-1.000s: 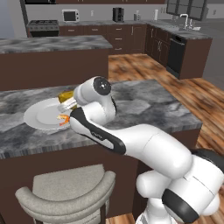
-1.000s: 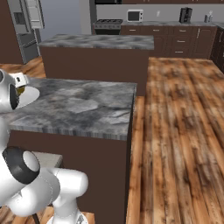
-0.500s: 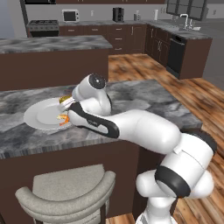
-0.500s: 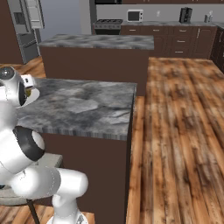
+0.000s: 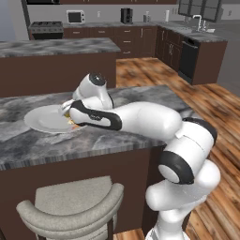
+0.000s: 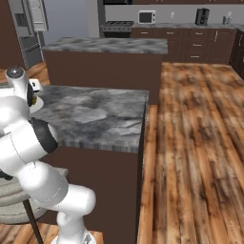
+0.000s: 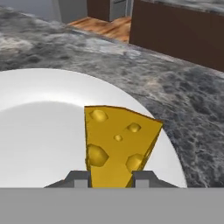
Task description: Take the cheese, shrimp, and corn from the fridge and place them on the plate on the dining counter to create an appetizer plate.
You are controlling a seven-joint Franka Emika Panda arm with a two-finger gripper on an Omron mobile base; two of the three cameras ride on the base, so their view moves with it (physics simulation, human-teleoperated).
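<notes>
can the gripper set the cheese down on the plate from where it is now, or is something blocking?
Probably yes. The gripper is shut on the cheese, right over the plate on the dining counter. The white surface under the wedge looks bare, with nothing in the way.

The floor was warm wood planking. A second marbled island on a dark brown base stood in the upper left of the left base view. Dark cabinets lined the back wall, with a microwave, a stove and a coffee maker. A grey cushioned stool sat at lower left.
</notes>
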